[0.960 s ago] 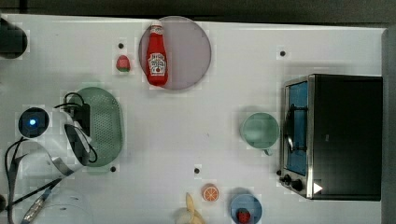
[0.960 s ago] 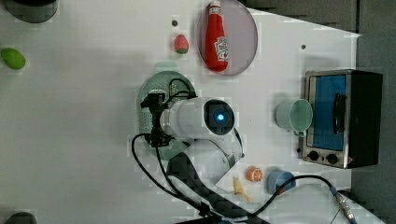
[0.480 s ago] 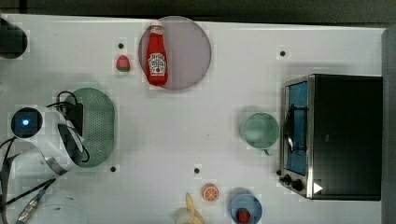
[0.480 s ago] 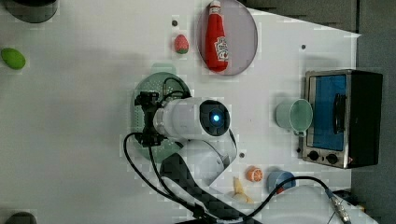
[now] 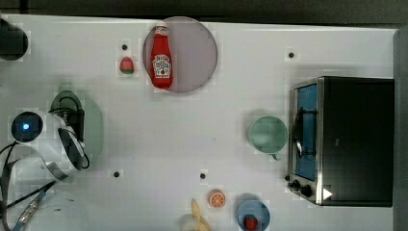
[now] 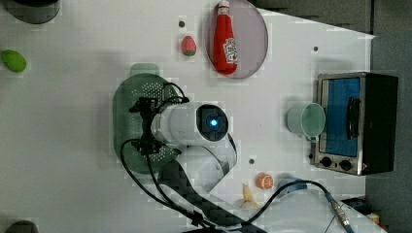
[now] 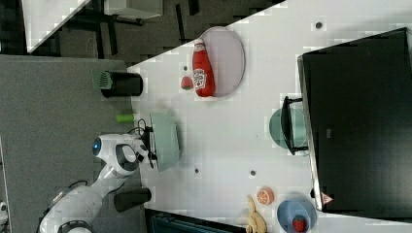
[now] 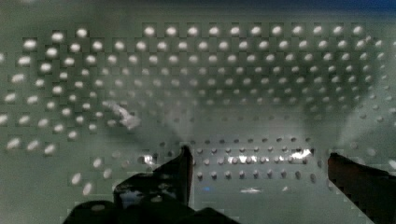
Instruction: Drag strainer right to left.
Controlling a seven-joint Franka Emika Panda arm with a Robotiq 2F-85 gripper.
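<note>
Wrist view close on the strainer's (image 8: 224,79) dotted basin with the gripper (image 8: 259,161) fingers spread wide inside it, pinching nothing, whereas top view with the strainer (image 5: 94,127) at the top view's far left, half covered by the white arm (image 5: 57,144).

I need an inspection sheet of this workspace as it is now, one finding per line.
Surface: white table, small dark dots on it.
Job's things: strainer near the top view's left edge, partly under the arm.
Clutter: ketchup bottle lying on a grey plate; cup beside a toaster oven; strawberry; orange slice; banana; blue bowl.
Claw: claw open, inside the strainer's perforated basin, holding nothing.
Cables: black cable looping along the arm.
Surroundings: grey floor, black cylinder.
</note>
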